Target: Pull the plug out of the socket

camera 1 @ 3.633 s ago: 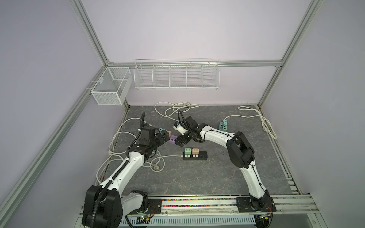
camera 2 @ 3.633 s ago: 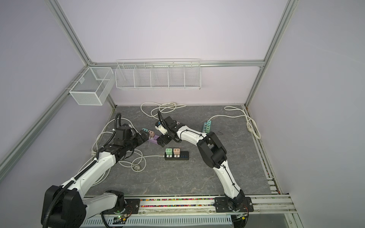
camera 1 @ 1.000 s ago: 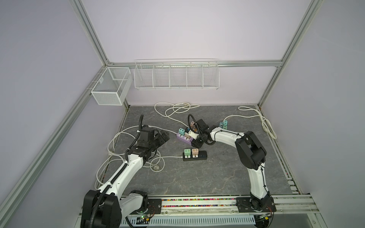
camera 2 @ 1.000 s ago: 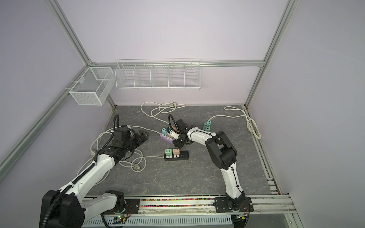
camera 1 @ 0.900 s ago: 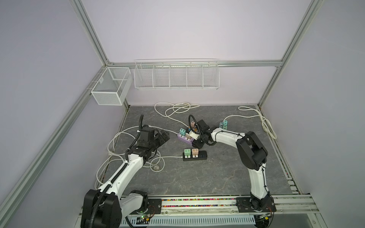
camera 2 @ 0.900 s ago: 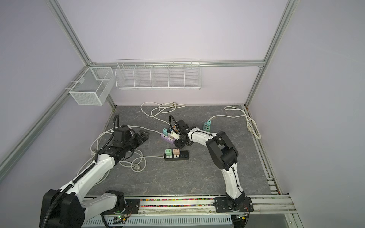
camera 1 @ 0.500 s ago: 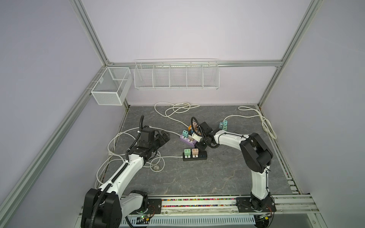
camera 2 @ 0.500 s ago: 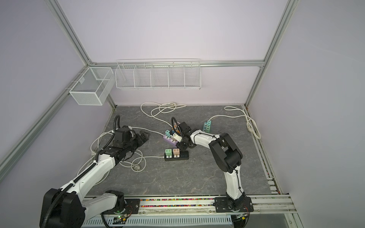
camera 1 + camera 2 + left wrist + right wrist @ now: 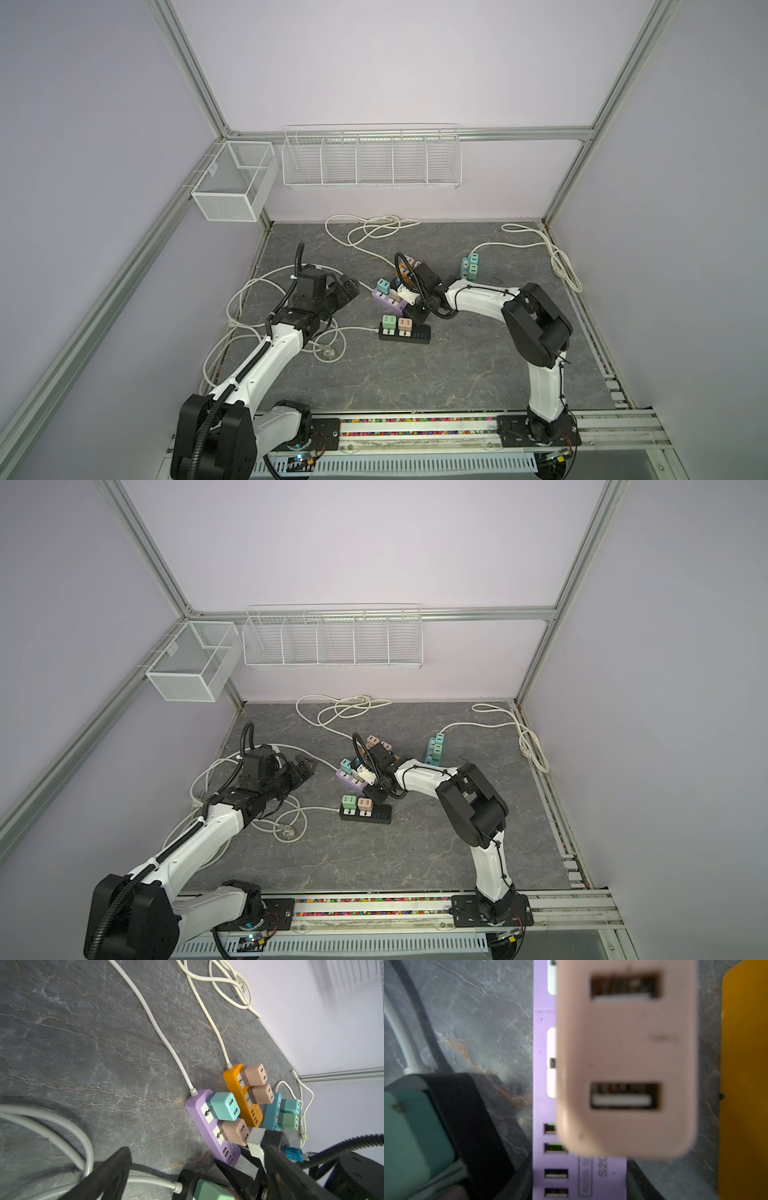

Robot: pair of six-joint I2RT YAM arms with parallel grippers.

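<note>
- Grey surface [image 9: 457, 365]: a purple power strip [image 9: 385, 301] lies near its centre, with a black power strip [image 9: 405, 334] just at its 6 o'clock.
- Left tool [image 9: 347, 289] hangs wide open and empty at the purple strip's 9 o'clock.
- Right tool [image 9: 402, 296] straddles the purple strip's USB end; the pink plug [image 9: 625, 1059] sits in the purple strip's socket.

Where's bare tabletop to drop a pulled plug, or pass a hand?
Widest bare patch: between black power strip and front rail. Smaller one: behind the right arm, between teal strip and right-hand cable. Crowded: centre, where purple strip, orange strip and right gripper on the purple strip's USB end bunch; left side, white cable loops.
</note>
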